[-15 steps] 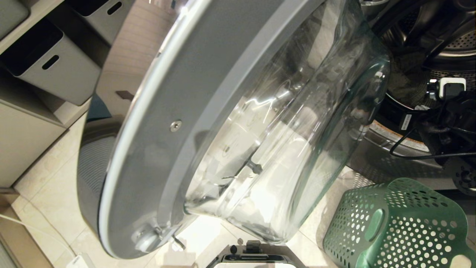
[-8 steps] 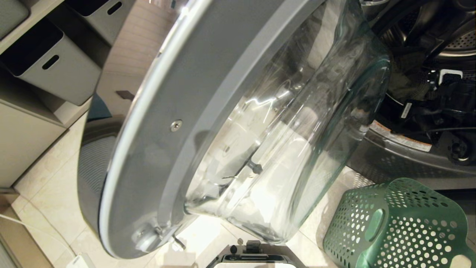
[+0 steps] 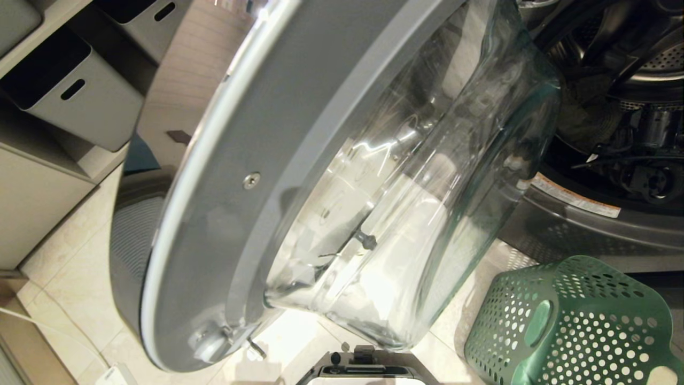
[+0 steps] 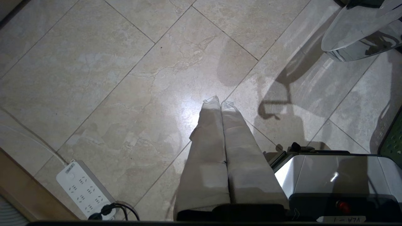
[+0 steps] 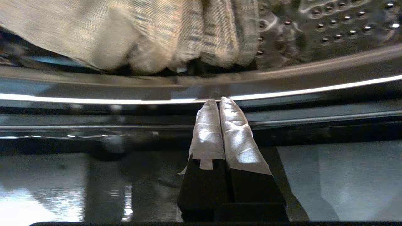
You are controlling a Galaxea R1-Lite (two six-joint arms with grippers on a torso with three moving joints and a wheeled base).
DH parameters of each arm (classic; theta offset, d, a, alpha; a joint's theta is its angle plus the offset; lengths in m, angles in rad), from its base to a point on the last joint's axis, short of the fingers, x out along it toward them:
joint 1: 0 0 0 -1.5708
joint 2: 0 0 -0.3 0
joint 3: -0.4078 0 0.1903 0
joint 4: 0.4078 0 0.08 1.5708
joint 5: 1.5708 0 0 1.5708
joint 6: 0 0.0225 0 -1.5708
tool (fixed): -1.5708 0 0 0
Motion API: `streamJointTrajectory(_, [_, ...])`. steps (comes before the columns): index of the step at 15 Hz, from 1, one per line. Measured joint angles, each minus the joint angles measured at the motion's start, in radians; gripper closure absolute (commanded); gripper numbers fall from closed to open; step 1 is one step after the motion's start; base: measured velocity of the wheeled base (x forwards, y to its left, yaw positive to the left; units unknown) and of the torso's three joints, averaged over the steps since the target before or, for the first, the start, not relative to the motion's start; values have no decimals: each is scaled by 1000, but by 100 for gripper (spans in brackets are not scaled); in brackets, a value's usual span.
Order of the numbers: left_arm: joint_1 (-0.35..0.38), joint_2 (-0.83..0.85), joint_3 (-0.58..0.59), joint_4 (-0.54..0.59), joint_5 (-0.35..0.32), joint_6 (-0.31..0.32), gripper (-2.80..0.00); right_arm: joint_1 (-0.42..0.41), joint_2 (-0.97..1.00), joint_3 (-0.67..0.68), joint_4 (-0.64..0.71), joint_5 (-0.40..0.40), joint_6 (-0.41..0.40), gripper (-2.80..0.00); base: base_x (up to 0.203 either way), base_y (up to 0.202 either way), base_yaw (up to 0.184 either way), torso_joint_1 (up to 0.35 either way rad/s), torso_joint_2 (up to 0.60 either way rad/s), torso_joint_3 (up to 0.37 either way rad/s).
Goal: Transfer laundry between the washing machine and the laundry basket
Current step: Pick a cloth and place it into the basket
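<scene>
**Right pincer nearing the drum**

Moving since the earlier frame: right arm, now reaching deeper into the washer (image 3: 604,176). Right pincer (image 5: 220,102) is staying closed and empty at the door sill; laundry (image 5: 132,34) is lying just beyond it, lengthwise across the drum. Basket (image 3: 574,321) is waiting below.

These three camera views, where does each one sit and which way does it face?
Head view: on the robot's head, looking down past the open chrome-ringed glass door at the green perforated plastic basket; the robot's base front and the dark right arm at the drum mouth show.
Left wrist view: behind the shut left gripper, facing the tiled floor and white power strip.
Right wrist view: behind the shut right gripper, facing the pale woven laundry in the perforated steel drum.
Shared: head and left wrist views both show the door, basket and floor.
</scene>
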Motion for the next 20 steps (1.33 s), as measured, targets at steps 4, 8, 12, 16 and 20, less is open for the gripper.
streamJointTrajectory(4, [0, 0, 0, 0, 0, 0, 0, -3, -4, -38, 5, 7, 32, 0, 0, 0, 0, 0, 0, 0])
streamJointTrajectory(8, [0, 0, 0, 0, 0, 0, 0, 4, -16, -92, 47, 88, 64, 0, 0, 0, 0, 0, 0, 0])
streamJointTrajectory(12, [0, 0, 0, 0, 0, 0, 0, 5, 2, -185, 90, 112, 80, -280, 0, 0, 0, 0, 0, 0])
streamJointTrajectory(16, [0, 0, 0, 0, 0, 0, 0, 4, 57, -323, 132, 126, 113, -280, 0, 0, 0, 0, 0, 0])
streamJointTrajectory(20, [0, 0, 0, 0, 0, 0, 0, -5, 129, -374, 127, 110, 112, -280, 0, 0, 0, 0, 0, 0])
